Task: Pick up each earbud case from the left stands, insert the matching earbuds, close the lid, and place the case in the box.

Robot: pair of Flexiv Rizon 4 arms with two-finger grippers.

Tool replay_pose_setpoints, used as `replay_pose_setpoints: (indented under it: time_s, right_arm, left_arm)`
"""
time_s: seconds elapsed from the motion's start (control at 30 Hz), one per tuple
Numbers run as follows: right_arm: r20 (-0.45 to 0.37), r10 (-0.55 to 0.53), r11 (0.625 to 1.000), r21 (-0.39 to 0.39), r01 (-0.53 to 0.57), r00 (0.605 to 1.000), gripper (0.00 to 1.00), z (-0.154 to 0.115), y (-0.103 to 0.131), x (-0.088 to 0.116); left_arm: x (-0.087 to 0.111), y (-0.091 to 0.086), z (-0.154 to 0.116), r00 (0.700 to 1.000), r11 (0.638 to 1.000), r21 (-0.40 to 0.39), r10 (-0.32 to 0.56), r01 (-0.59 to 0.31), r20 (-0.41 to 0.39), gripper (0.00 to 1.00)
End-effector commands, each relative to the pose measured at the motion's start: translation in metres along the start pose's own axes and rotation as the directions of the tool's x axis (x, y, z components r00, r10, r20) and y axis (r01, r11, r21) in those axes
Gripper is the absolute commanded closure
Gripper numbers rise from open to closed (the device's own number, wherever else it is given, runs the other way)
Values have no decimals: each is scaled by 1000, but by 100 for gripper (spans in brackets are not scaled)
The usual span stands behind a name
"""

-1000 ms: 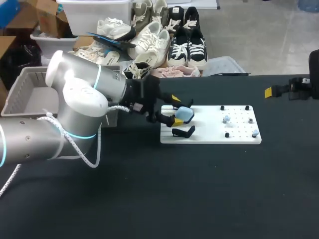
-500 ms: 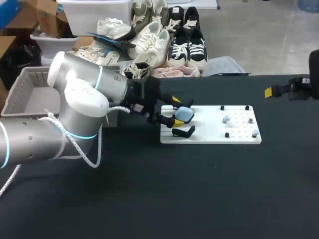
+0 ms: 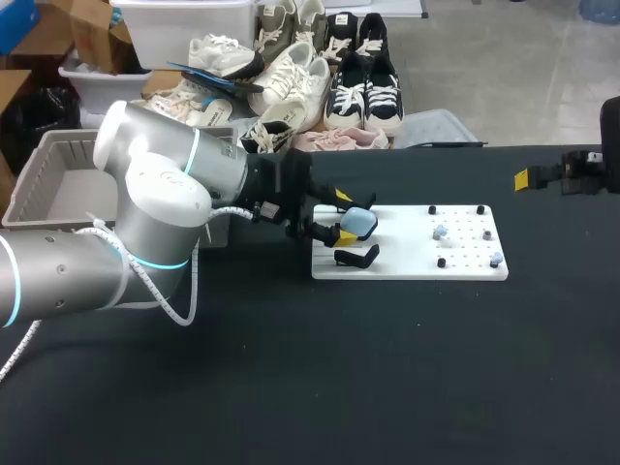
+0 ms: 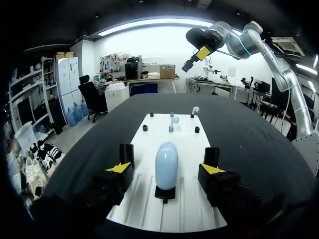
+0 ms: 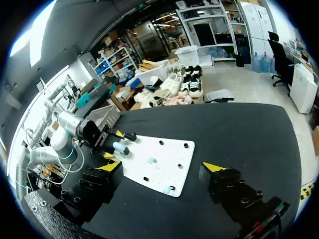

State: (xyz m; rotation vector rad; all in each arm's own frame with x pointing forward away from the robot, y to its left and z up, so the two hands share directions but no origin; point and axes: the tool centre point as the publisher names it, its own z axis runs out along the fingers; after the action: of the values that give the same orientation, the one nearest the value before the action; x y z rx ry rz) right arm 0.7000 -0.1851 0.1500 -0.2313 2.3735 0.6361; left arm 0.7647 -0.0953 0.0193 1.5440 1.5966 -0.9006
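Barely moved, left gripper [image 4: 167, 168] gapes wide, holding nothing, either side of the blue earbud case [image 3: 359, 223], likely light and slick; pinch its flat sides

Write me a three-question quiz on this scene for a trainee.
1. True or false: the left gripper is shut on the light blue earbud case.
2. On the white board, the case sits: A on a black stand; B flat on bare board; C atop a second case.
3. Fill in: the right gripper is ____ and holds nothing.
Key: 1 false, its fingers stand apart from the case on either side; 2 A; 3 open.
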Motion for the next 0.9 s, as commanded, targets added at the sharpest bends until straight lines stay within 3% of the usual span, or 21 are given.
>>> replay_pose_setpoints:
  time_s: [0.03,0.33,0.67,0.9]
  right_arm:
    - [0,0,1000,0,0,1000,0,0,0,0]
    - [0,0,1000,0,0,1000,0,0,0,0]
    - [0,0,1000,0,0,1000,0,0,0,0]
    - [0,0,1000,0,0,1000,0,0,0,0]
  left_arm:
    - [2,3,2,1000,1000,8,1,-1,3,17]
    - [2,3,3,1000,1000,13,0,0,-1,27]
    - [2,5,6,1000,1000,17,-4,4,2,28]
    - [3,5,8,1000,1000,27,-6,6,6,44]
